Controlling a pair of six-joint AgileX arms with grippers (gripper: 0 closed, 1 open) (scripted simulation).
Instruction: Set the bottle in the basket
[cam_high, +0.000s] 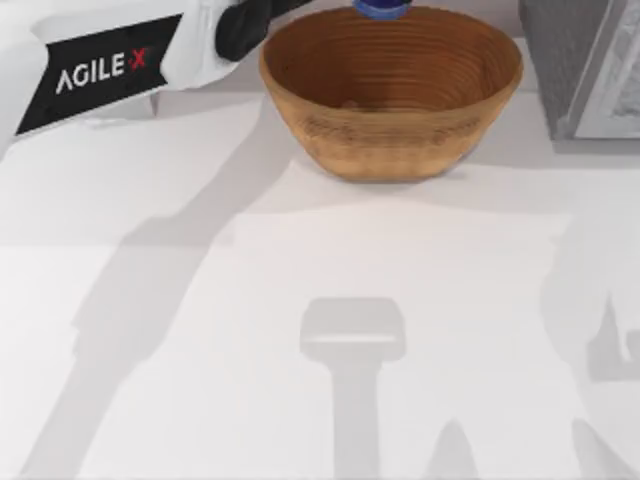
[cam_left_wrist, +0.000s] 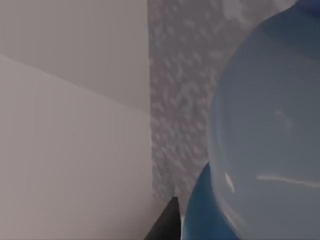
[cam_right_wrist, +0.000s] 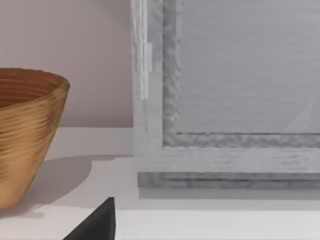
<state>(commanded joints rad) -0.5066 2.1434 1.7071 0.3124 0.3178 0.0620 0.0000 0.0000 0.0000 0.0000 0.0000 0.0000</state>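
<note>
A tan woven basket (cam_high: 392, 90) sits on the white table (cam_high: 300, 300) near its far edge. The left arm (cam_high: 110, 65) reaches in from the left toward the basket's far rim, where the blue end of the bottle (cam_high: 381, 8) peeks in over the rim. In the left wrist view the bottle (cam_left_wrist: 265, 145) looms beside one dark fingertip (cam_left_wrist: 165, 225) (whether it is clamped cannot be told). A grey framed block (cam_high: 585, 65) stands right of the basket.
</note>
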